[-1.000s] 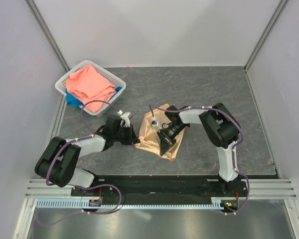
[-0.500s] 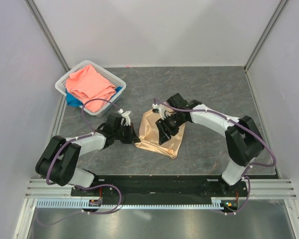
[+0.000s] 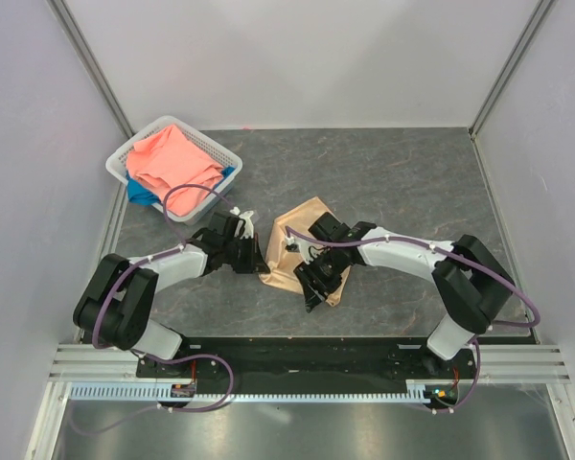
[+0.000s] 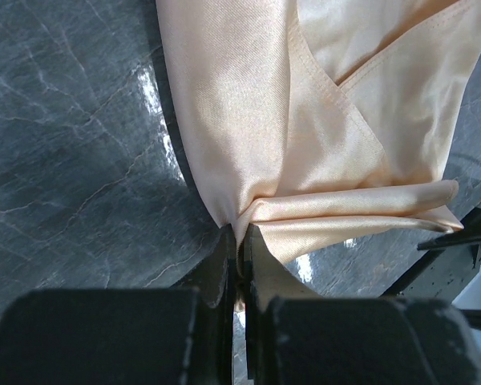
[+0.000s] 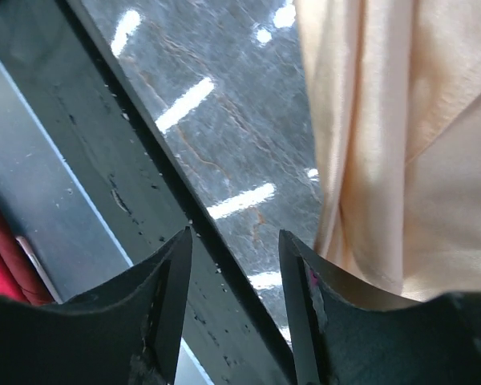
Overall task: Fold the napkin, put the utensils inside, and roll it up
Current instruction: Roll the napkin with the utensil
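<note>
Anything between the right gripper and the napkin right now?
Nothing visible. The right gripper is open at the near edge of the napkin, and the cloth begins right beside one of its fingers. The left gripper is shut on the napkin's left edge, on the far side of the cloth and out of the way.

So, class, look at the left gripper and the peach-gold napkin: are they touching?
Touching. The left wrist view shows the left gripper with its jaws pinched shut on a gathered edge of the napkin, with no gap between them.
</note>
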Motion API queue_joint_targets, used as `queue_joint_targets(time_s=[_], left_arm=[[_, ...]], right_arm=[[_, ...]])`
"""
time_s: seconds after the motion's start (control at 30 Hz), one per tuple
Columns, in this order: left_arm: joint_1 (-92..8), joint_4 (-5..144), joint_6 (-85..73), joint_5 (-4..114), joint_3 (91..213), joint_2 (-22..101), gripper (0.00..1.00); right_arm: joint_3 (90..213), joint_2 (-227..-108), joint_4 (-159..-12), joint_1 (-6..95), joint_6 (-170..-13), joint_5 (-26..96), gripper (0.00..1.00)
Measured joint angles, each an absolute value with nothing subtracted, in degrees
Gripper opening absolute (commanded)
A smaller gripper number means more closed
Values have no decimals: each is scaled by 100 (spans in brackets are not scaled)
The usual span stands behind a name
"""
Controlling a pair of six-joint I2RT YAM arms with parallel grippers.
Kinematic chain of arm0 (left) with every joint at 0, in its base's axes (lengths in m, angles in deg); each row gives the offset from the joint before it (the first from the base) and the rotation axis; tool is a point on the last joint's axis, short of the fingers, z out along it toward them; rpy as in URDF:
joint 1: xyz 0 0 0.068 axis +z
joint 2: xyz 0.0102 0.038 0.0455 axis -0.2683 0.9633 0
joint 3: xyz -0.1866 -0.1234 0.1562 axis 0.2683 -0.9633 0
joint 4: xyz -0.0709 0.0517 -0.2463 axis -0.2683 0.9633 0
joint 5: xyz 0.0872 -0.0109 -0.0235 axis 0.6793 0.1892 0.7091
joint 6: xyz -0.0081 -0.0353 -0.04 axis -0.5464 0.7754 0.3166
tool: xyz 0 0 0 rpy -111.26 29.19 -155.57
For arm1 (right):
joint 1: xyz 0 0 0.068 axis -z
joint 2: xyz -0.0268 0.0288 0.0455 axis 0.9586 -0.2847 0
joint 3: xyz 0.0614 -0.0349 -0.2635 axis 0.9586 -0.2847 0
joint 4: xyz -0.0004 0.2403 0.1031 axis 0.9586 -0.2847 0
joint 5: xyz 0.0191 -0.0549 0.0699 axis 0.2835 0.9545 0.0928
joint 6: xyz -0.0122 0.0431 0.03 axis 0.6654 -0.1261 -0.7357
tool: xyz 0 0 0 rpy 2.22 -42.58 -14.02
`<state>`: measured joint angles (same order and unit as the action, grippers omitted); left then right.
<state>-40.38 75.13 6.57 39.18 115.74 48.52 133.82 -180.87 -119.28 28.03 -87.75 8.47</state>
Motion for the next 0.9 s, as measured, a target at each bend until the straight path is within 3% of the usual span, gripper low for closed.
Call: queue_joint_targets(time_s=[0.9], left_arm=[[-4038,7624,655,3870,11659,4999,2]], right_arm=[[13747,-18649,-12361,3371,-8370,1640,54]])
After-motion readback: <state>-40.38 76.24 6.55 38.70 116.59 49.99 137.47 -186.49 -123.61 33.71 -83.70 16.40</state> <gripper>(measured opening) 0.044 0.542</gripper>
